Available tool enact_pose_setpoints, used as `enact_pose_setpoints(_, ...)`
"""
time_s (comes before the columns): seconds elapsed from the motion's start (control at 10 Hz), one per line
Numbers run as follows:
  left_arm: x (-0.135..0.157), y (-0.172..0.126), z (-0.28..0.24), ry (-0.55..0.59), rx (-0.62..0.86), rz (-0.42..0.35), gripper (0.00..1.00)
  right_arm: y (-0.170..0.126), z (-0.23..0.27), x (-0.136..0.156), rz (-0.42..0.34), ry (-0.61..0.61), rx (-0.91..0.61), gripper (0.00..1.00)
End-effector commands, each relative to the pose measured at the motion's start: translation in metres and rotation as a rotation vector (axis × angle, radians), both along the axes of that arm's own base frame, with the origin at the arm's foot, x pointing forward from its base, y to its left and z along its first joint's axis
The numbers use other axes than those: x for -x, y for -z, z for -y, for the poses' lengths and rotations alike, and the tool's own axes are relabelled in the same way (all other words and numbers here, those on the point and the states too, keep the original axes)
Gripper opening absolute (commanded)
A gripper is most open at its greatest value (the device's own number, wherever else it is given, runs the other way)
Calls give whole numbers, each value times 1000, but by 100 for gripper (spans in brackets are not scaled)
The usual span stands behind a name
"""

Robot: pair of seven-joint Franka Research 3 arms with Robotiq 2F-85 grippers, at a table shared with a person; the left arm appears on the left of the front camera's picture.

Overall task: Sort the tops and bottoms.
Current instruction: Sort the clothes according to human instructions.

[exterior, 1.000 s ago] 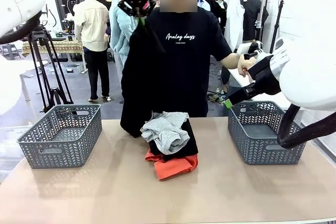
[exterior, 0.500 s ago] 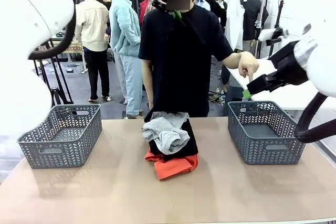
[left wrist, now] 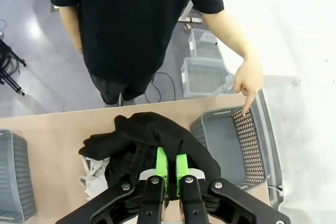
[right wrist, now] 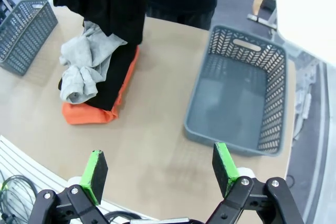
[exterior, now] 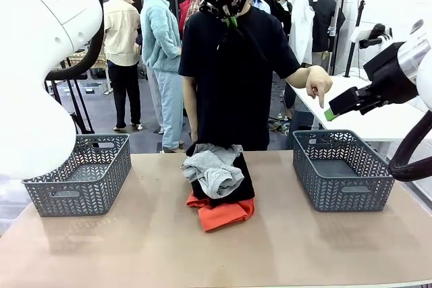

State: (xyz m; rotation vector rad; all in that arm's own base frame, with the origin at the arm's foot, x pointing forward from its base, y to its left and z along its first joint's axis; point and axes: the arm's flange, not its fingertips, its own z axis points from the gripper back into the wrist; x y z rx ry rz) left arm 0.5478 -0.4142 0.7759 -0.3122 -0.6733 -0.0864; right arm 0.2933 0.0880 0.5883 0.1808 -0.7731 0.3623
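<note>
Above the tan surface (exterior: 135, 247), black bottoms (left wrist: 152, 132) hang limp, clamped in left claw (left wrist: 171, 156). Probably soft, light, floppy; pinch a bunched fold. Grey top (exterior: 214, 166) and orange top (exterior: 223, 212) are piled below. Right claw (right wrist: 160, 167) is spread apart near the basket (exterior: 344, 197) a hand (exterior: 316, 84) points at.

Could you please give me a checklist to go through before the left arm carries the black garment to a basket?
1. Left pincer shut on the black garment: ok.
2. Its hanging end clear of the grey garment: cannot tell.
3. Person's hand points at the right basket: ok.
4. Room in that basket: ok.
5. Way above the basket free: likely not ok; the open right pincer and the hand hang over it.
</note>
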Motion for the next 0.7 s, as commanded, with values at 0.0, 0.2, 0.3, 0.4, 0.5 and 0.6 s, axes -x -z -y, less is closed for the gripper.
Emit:
enact_pose_setpoints(0.0, 1, 0, 2, 6, 3, -3, 0, 4, -2, -6, 3, -16, 2, 100)
enact_pose_setpoints(0.2, -1, -10, 56, 19, 270, 19, 0, 4, -2, -6, 3, -16, 2, 100)
enact_pose_setpoints(0.3, -6, -18, 86, 59, 354, 36, 0, 4, -2, -6, 3, -16, 2, 100)
enact_pose_setpoints(0.4, -12, -20, 104, 76, 403, 26, 0, 4, -2, -6, 3, -16, 2, 100)
enact_pose_setpoints(0.5, -18, -20, 123, 87, 469, -14, 0, 4, -2, -6, 3, -16, 2, 100)
enact_pose_setpoints(0.6, -19, -16, 138, 95, 508, -44, 0, 4, -2, -6, 3, -16, 2, 100)
